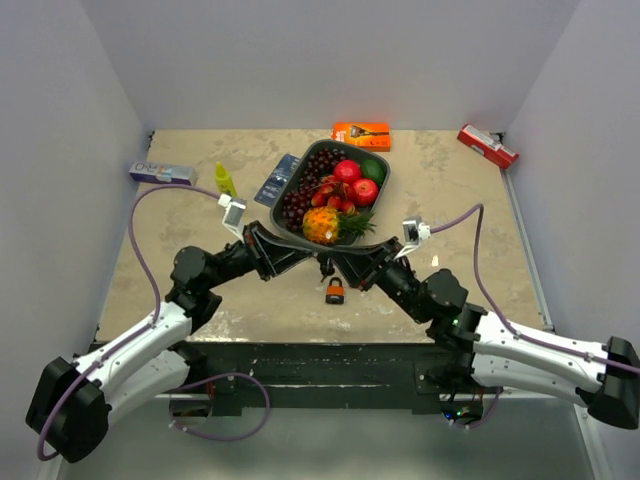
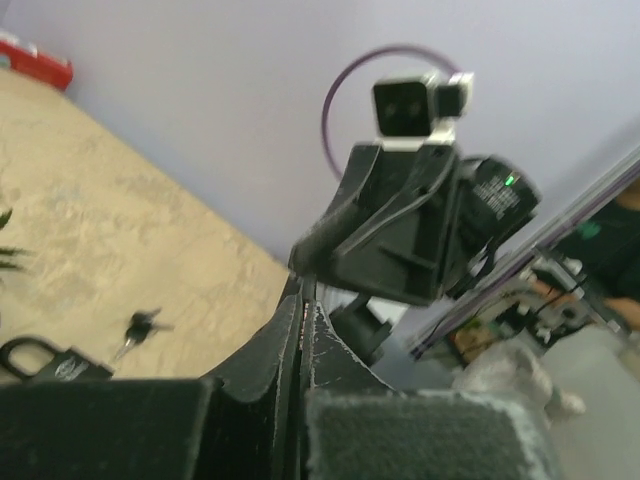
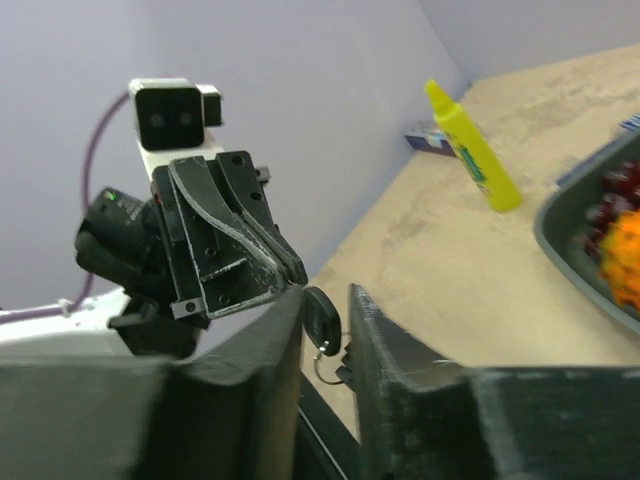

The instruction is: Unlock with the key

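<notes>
The orange and black padlock (image 1: 334, 291) lies on the table just in front of both grippers; its shackle and top show in the left wrist view (image 2: 45, 362). My left gripper (image 1: 308, 258) (image 2: 303, 300) is shut, with a thin sliver between its pads. In the right wrist view its tips pinch the blade of a black-headed key (image 3: 320, 315), from which a ring and a second key hang. My right gripper (image 1: 336, 262) (image 3: 327, 295) is open, its fingers either side of the key's head. A small dark key (image 2: 140, 325) shows beside the padlock.
A dark tray (image 1: 385, 172) of fruit stands right behind the grippers. A yellow bottle (image 1: 225, 180) (image 3: 475, 150), a blue card (image 1: 277, 178) and a blue box (image 1: 160, 172) are at the back left. An orange box (image 1: 361, 134) and a red box (image 1: 487, 146) are at the back.
</notes>
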You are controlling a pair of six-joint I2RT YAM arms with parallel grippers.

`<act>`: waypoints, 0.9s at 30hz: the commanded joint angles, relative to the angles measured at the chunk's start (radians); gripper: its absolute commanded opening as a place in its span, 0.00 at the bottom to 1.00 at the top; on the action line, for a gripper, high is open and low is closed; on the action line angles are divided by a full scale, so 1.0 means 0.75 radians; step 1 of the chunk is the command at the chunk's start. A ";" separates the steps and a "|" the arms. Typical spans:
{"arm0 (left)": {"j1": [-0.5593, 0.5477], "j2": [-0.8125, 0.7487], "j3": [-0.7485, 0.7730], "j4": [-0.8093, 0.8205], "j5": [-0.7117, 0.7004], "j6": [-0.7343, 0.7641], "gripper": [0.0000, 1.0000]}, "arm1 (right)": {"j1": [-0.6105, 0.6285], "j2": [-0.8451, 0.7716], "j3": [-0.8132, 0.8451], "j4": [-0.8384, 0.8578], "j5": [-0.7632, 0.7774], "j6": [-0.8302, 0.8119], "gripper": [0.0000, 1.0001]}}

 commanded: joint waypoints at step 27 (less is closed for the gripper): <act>-0.017 0.211 0.522 -1.475 0.808 1.104 0.00 | -0.003 0.128 0.368 -1.047 -0.816 -0.402 0.43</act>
